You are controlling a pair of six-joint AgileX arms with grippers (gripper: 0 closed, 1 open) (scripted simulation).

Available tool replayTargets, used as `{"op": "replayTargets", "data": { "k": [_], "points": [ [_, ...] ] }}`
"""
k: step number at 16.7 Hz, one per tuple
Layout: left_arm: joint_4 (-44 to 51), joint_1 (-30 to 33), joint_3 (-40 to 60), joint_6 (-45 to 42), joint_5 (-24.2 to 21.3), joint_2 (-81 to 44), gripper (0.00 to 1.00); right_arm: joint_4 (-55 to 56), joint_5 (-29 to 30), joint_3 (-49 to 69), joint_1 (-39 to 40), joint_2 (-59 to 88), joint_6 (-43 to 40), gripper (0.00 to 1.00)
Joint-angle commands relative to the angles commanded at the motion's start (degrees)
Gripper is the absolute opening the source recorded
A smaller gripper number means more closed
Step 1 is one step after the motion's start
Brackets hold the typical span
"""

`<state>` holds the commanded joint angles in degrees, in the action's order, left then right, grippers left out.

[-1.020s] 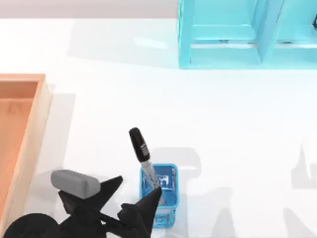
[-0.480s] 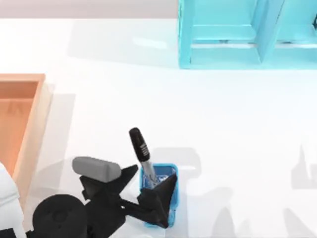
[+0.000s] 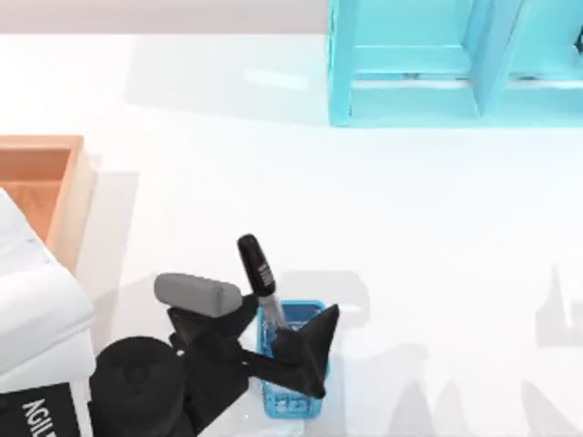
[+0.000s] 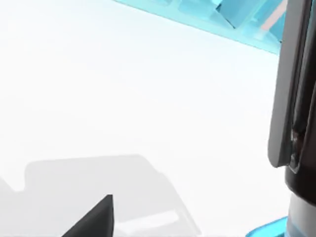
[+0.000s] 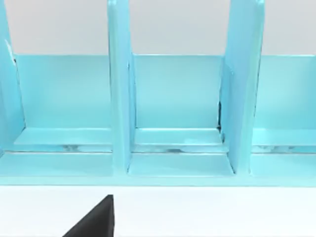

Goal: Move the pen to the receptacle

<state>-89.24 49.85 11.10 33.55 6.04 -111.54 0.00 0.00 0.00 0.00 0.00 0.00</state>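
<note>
The pen (image 3: 258, 273), grey-barrelled with a thick black cap, stands tilted in a small blue mesh cup (image 3: 293, 402) near the table's front edge. My left gripper (image 3: 291, 312) is open at the cup's top, one black finger on each side of the pen's barrel. The left wrist view has the pen (image 4: 296, 98) very close, with the cup's rim (image 4: 269, 229) below it and one fingertip (image 4: 94, 222) off to the side. The receptacle (image 3: 66, 196), a light-brown wooden tray, lies at the table's left edge, partly hidden by my left arm. One fingertip (image 5: 94, 222) of my right gripper appears in the right wrist view.
A big turquoise shelf unit (image 3: 437, 64) stands at the back right, and the right wrist view faces its compartments (image 5: 175, 94). My left arm's white link (image 3: 36, 309) overhangs the tray's near end. White tabletop stretches between the cup and the tray.
My left gripper has moved right and toward the back, so its open fingers now flank the pen above the cup. The arm's white link has come in over the tray. The pen has not moved.
</note>
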Motion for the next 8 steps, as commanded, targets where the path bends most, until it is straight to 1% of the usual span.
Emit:
{"op": "replayTargets", "data": {
  "k": [5,8],
  "points": [
    [-0.02,-0.04,0.10,-0.01,-0.04,-0.13,1.00,0.00,0.00,0.00,0.00,0.00,0.00,1.00],
    [-0.02,-0.04,0.10,-0.01,-0.04,-0.13,0.77,0.00,0.00,0.00,0.00,0.00,0.00,1.00]
  ]
}}
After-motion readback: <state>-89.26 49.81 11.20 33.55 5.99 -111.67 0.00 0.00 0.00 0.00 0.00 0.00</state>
